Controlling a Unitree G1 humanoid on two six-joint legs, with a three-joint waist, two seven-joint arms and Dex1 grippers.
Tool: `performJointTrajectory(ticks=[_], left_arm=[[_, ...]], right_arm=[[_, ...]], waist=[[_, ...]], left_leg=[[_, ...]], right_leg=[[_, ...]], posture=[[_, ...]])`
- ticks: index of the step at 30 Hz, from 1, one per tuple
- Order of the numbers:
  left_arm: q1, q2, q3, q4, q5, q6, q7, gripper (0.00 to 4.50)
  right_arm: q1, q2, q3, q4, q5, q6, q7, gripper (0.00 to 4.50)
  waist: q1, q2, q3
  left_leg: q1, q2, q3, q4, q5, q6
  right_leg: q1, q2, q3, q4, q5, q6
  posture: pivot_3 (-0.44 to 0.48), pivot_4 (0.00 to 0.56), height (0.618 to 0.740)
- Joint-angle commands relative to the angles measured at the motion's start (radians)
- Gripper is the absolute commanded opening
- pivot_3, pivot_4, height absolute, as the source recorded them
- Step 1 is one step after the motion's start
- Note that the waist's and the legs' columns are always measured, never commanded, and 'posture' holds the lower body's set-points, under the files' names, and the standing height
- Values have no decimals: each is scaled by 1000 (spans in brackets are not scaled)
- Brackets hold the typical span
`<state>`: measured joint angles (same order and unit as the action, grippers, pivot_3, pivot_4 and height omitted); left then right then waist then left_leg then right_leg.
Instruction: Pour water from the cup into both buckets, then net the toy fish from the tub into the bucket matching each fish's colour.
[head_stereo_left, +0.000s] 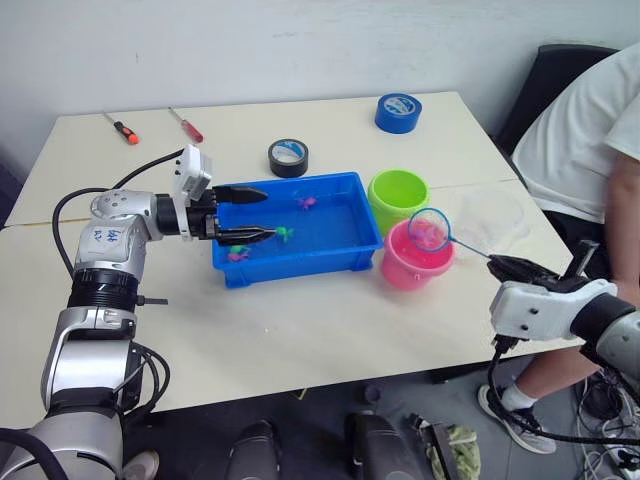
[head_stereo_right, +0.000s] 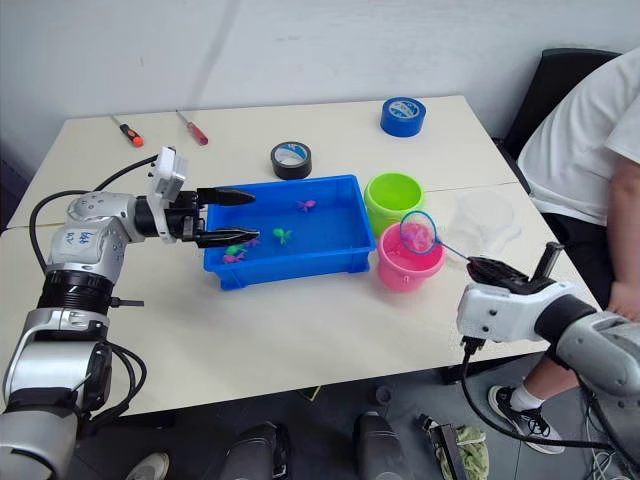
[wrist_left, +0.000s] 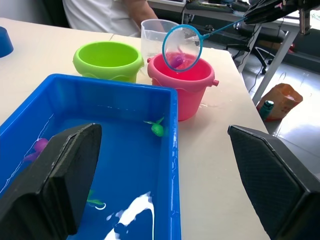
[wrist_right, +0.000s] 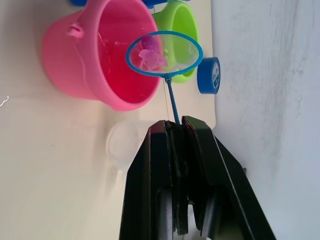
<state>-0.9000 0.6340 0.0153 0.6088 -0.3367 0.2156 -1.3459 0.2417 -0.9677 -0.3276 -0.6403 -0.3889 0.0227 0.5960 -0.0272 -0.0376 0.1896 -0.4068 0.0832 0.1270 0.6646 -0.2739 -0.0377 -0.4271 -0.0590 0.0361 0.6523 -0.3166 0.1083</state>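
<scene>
- While the net (head_stereo_left: 431, 229) hangs over the pink bucket (head_stereo_left: 415, 262) with a magenta fish (wrist_right: 150, 56) caught in its mesh, the step in hand looks to be tipping that fish out into the matching pail.
- To do it well, I judge the hoop should be lowered inside the pink rim and rolled over, so the fish drops in there and not toward the green bucket (head_stereo_left: 397, 196) just beside it.
- The right tool (wrist_right: 176, 131) has its fingers closed tight on the net's thin handle, at the table's right edge; a slow wrist turn would keep the stick from slipping.
- The left tool (head_stereo_left: 255, 214) is wide open and holds nothing, poised over the left end of the blue tub (head_stereo_left: 296, 262).
- The tub sits mid-table, the two buckets touching or nearly touching its right end.
- Counted: two buckets, one net, one tub, and one clear cup (head_stereo_left: 492, 217) standing upright just right of the buckets.
- Fish in the tub: about four can be made out, some magenta and some green, though they are too small to count surely.
- Farther out lie a black tape roll (head_stereo_left: 288, 157), a blue tape roll (head_stereo_left: 398, 112) and two screwdrivers (head_stereo_left: 123, 129).
- A person (head_stereo_left: 585, 130) in a white shirt sits at the table's far right.
</scene>
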Motion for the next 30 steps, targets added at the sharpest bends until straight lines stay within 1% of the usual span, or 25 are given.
performJointTrajectory(ticks=[1, 4, 10, 19, 21, 25, 27, 30], left_arm=[[-12, 8, 13, -23, -1, -8, -10, 4417], [-6, 10, 15, -33, -2, -4, -10, 4417], [6, 14, 13, -62, -6, 8, -17, 4417], [27, 11, 11, -111, -10, 18, -36, 4417], [27, 9, 12, -113, -10, 19, -35, 4417], [23, 12, 23, -104, -12, 24, -27, 4417], [29, 17, 37, -91, -13, 20, -14, 4417], [56, 39, 94, -69, -24, 17, 40, 4417]], right_arm=[[2, 22, -2, 8, -106, -56, -65, 0], [5, 34, 15, 29, -186, -95, -99, 0], [19, 74, 37, 21, -281, -141, -134, 0], [34, 122, 6, 3, -375, -171, -158, 0], [31, 138, -2, 4, -369, -170, -160, 0], [-5, 172, -18, -15, -295, -160, -146, 0], [-47, 185, -20, -36, -228, -142, -126, 0], [-191, 190, 7, -54, -95, -56, -53, 0]], waist=[[0, 0, 0], [-1, 0, 0], [-1, 0, 0], [-1, 0, 0], [-1, 0, 0], [-2, 0, 0], [-2, 0, 0], [-10, 0, 0]], left_leg=[[0, 0, 0, 0, 0, 0], [0, 0, 0, 0, 0, 0], [0, 0, 0, 0, 1, -1], [1, 0, 0, 1, 1, -1], [1, 0, 0, 1, 1, -1], [1, 0, 0, 1, 1, -1], [1, 0, 0, 1, 1, -1], [2, 0, 0, 1, 2, -1]], right_leg=[[0, 0, 0, 0, 0, 0], [0, 0, 0, 1, 0, 0], [0, 0, 0, 1, 0, 0], [0, 0, 0, 2, 0, 0], [0, 0, 0, 2, 0, 0], [1, 0, 0, 2, 0, 0], [1, 0, 0, 3, 0, 0], [1, 0, 0, 4, 0, 0]], posture=[[0, 150, 731], [0, 150, 731], [0, 150, 731], [0, 150, 731], [0, 150, 731], [0, 150, 731], [0, 150, 731], [0, 150, 731]])
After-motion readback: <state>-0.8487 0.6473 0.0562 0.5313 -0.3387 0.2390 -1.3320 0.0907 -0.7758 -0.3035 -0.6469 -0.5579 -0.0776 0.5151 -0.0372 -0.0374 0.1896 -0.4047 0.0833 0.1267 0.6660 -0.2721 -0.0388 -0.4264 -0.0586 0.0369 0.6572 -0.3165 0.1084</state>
